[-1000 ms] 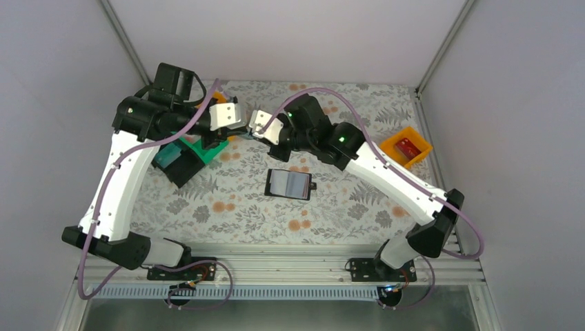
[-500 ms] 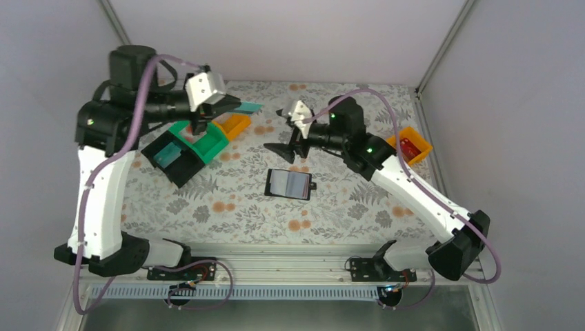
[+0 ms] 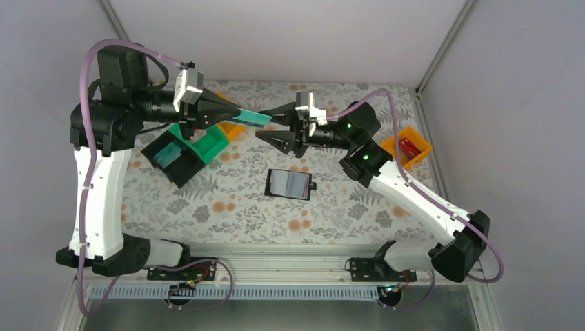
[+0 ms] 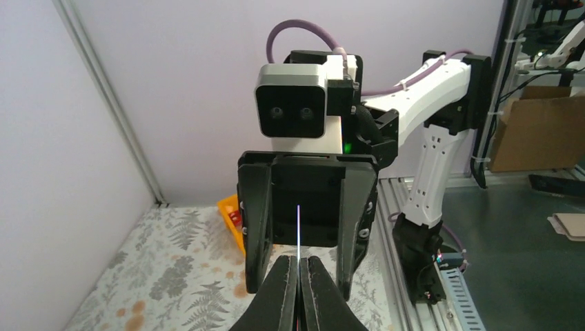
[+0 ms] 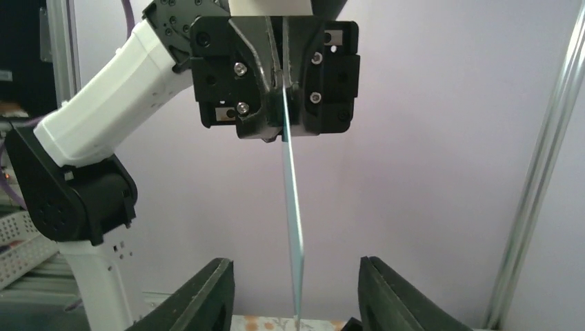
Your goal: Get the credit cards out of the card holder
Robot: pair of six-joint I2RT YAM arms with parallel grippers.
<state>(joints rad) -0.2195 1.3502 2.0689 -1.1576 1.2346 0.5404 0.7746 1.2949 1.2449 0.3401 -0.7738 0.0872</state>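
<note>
We had the left gripper (image 3: 231, 112) clamped tight on one end of the bluish card (image 3: 251, 118), up in the air. The card ran roughly level, long axis left to right, free end pointing at the right gripper (image 3: 277, 126). Its fingers (image 5: 207, 296) stood apart either side of the card's tip, not touching it. The holder (image 3: 288, 184) lay open on the table (image 3: 345, 200), well apart.
</note>
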